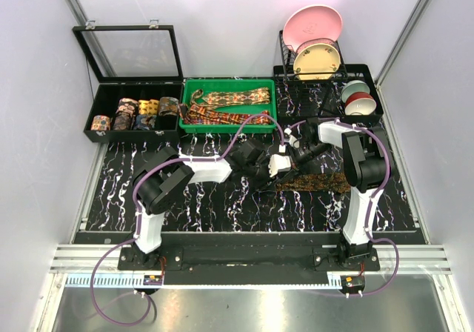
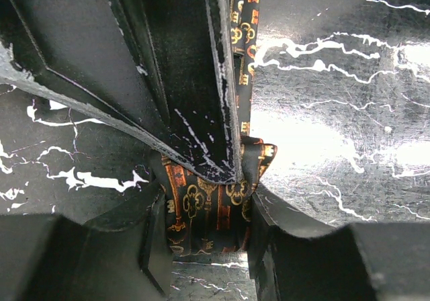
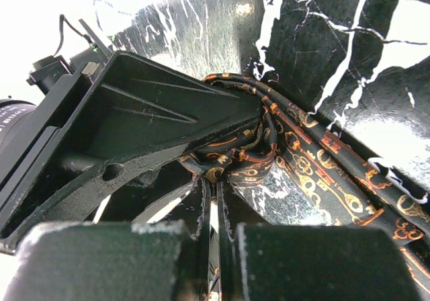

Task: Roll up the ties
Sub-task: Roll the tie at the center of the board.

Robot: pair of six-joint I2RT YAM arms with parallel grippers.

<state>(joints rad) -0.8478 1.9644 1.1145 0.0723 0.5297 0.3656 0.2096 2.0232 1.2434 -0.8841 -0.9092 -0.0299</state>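
Table [image 1: 222, 206]: you're looking at a black surface with white marble veins, and it's throwing bright glare in both wrist views.
Green tray [image 1: 229, 82]: it's sitting at the far edge, about the middle, touching the black case on your left.
Black case [image 1: 122, 135]: it's lying far left, and its glass lid [image 1: 132, 52] is standing open, tilting back towards the wall.
Wire rack [image 1: 284, 50]: it's standing far right, holding a pink plate [image 1: 312, 24] and a cream plate [image 1: 317, 60] on edge.
Black crate [image 1: 366, 71]: it's carrying the rack, and you're seeing a pale bowl [image 1: 355, 90] and a red bowl [image 1: 359, 102] leaning at its right end.
Walls [image 1: 237, 21]: plain white panels are closing in three sides.
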